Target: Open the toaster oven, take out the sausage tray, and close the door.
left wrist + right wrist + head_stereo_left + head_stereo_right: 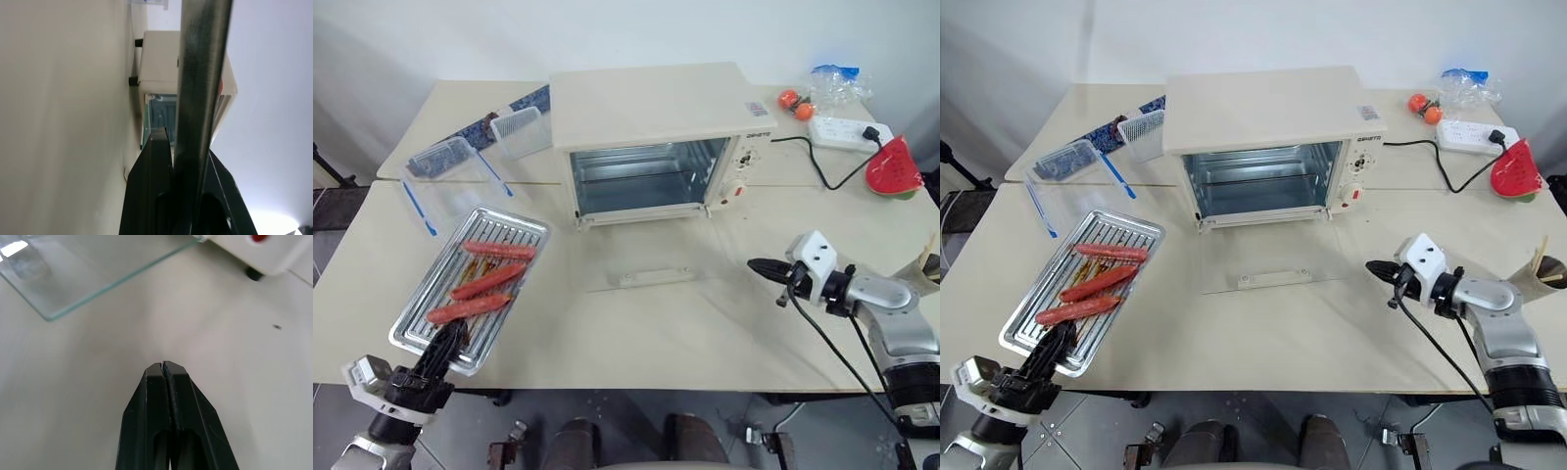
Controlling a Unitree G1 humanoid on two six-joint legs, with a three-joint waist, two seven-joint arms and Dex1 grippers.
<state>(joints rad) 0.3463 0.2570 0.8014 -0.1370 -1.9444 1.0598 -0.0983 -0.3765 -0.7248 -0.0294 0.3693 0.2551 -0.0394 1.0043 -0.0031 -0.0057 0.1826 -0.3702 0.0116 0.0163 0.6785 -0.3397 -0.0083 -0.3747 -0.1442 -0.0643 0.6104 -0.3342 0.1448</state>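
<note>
Both arms were grey metal. The right gripper (762, 265) had black tapered fingers behind a white angular wrist block — a black cable trailed from it. The left gripper (448, 340) matched, with a white-and-black wrist housing.

The desk (636, 323) is viewed from above by both eyes and grazed closely by wrist views sharing the toaster oven (651, 137).

Bright even room light, soft faint shadows, left wrist view blurred close-up, glare at its corner.
</note>
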